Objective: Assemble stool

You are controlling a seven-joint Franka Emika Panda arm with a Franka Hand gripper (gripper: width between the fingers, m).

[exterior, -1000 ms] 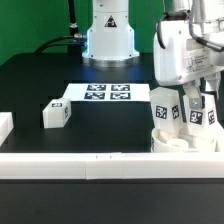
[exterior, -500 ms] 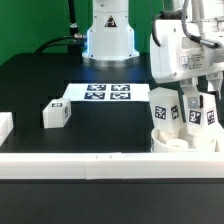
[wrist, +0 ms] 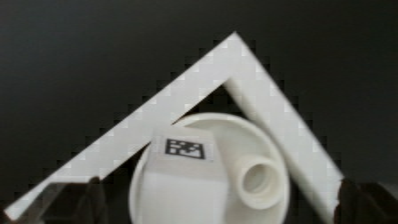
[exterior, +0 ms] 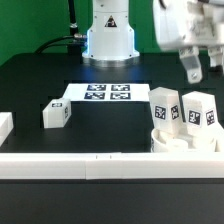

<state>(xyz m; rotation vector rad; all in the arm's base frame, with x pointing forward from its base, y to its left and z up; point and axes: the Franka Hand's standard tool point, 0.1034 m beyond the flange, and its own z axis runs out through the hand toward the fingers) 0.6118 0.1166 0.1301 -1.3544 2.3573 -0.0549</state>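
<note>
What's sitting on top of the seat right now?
Two legs stand upright on the seat: one leg on the exterior view's left, the other leg on its right. Their bottom ends are covered by the seat's rim, so how deep they sit cannot be seen.

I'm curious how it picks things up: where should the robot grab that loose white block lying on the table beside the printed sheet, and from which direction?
Probably from straight above, closing on the two long flat sides of the leg block. It lies flat on the table with nothing touching it, and its parallel faces suit a pinch.
</note>
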